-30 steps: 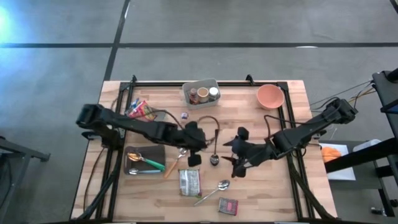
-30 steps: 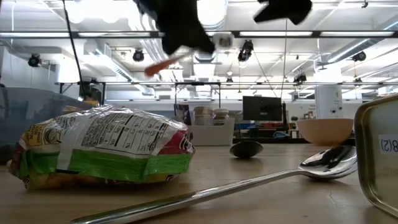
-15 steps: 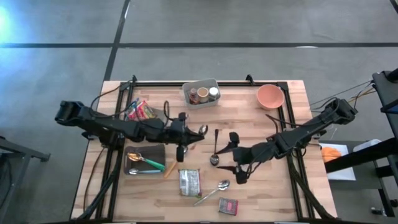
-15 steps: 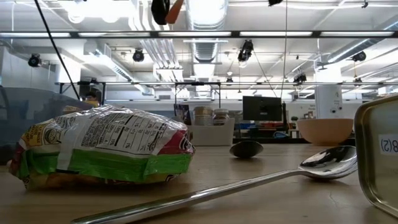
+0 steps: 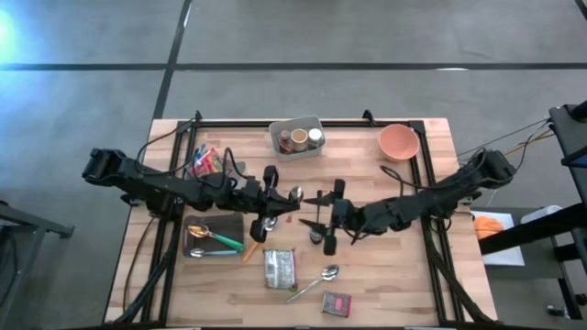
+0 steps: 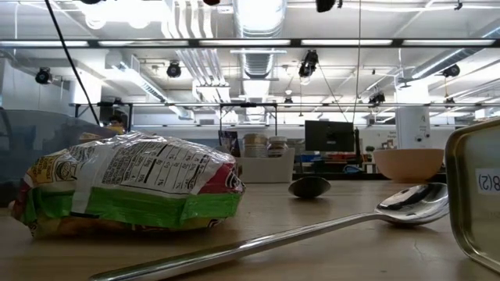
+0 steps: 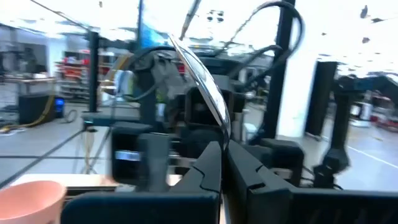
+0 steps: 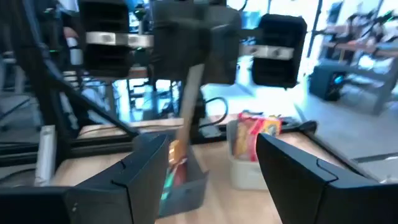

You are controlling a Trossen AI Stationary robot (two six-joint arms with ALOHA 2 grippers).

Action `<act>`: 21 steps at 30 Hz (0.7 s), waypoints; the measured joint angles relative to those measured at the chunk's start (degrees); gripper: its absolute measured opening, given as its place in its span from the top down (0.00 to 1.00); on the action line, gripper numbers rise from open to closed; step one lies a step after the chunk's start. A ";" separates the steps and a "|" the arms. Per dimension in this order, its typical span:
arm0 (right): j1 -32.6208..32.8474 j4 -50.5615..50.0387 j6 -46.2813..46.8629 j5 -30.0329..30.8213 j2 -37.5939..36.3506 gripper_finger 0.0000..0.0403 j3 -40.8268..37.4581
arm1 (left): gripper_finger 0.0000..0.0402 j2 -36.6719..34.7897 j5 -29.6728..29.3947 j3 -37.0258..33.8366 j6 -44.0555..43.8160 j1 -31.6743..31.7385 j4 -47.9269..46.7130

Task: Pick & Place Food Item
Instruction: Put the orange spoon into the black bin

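Note:
My left gripper (image 5: 281,198) hangs above the table's middle, pointing level toward the right, shut on a spoon (image 5: 295,193). Facing it from the right, my right gripper (image 5: 321,218) stands open with nothing between its fingers (image 8: 217,165). A printed snack bag (image 5: 280,268) lies flat near the front edge, close up in the low view (image 6: 129,187). A red snack pack (image 5: 206,163) lies at the far left. A grey tray (image 5: 197,223) holds two spoons. My left gripper pinches the spoon partway along its length (image 7: 219,140) between its two shut fingers, which come level from the table's left. The shiny upper part (image 7: 193,68) rises above the fingers, the handle (image 8: 185,99) hangs below them. The spoon is lifted clear of the table.
A dark-handled spoon's bowl (image 5: 316,236) lies under the right gripper; another spoon (image 5: 312,284) and a small packet (image 5: 337,303) lie near the front. A clear bin of jars (image 5: 296,137) and a pink bowl (image 5: 399,142) stand at the far edge.
My left gripper has risen and tipped up from pointing downward to about level, drawing slightly toward the table's left and far side; the spoon went with it, its bowl now showing from above. My right gripper has tipped up to level and moved left toward the left gripper.

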 joint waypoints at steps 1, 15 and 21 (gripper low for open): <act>-0.29 1.99 -1.01 -0.46 0.87 0.40 0.00 | 1.00 0.02 0.36 0.00 0.02 -0.04 0.04; -2.94 4.02 -0.69 -5.19 7.79 0.40 4.24 | 1.00 0.02 0.99 0.02 1.51 -0.02 0.52; -3.20 3.69 -0.50 -4.87 9.23 0.44 5.51 | 1.00 0.02 2.19 0.02 1.50 -0.02 0.41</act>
